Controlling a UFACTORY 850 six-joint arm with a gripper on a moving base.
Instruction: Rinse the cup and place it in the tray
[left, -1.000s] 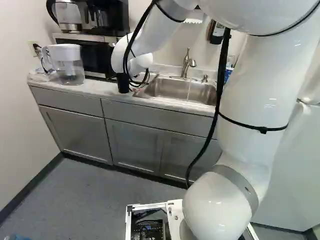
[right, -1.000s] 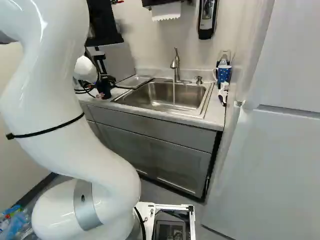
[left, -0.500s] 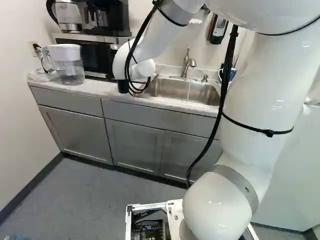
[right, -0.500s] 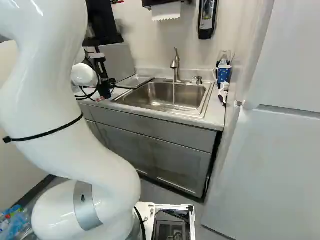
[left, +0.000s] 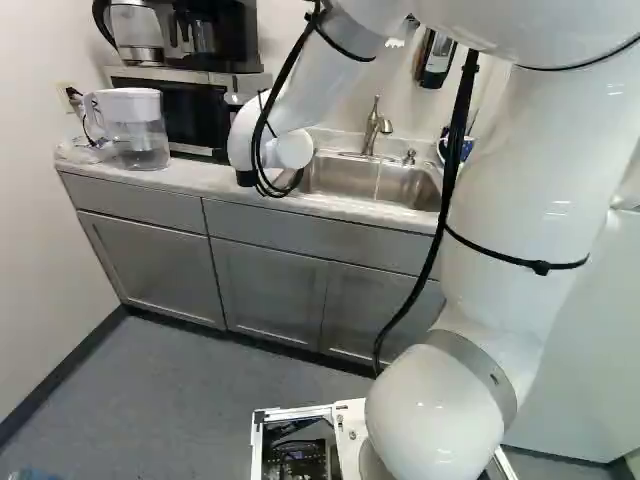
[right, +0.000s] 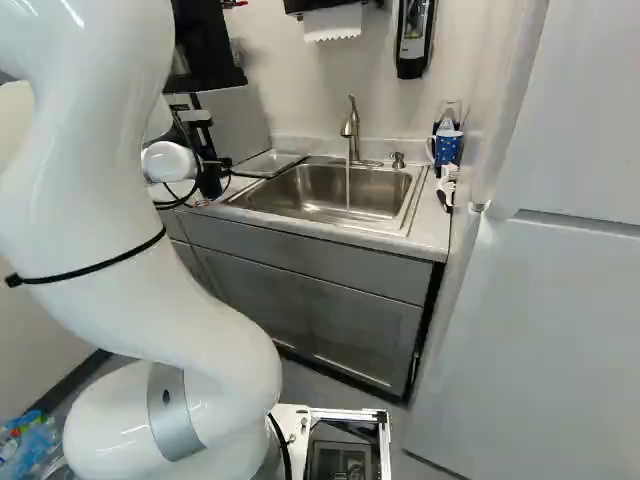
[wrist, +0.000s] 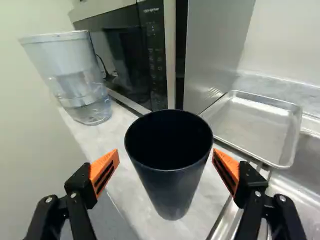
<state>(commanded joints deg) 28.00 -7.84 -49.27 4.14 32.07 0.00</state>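
Lately the arm's wrist (right: 167, 162) had dipped, apparently readying a grasp before rinsing. The open, unclenched gripper (wrist: 165, 154) straddled the black cup (wrist: 172, 192), upright over the counter (wrist: 117, 127). With twelve straight ahead: pitcher (wrist: 70, 65) at ten, tray (wrist: 250, 125) at two, sink (right: 335, 190) at three, its rim possibly in the way. Water (right: 348, 188) ran.

cup (wrist: 172, 195): black | tray (wrist: 250, 125): silver | mug (right: 448, 150): blue, white-spotted | cabinets (left: 150, 268): grey

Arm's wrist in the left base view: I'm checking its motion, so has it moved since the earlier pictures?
Yes: the wrist sits lower and slightly farther right in that view, judged against the faucet.
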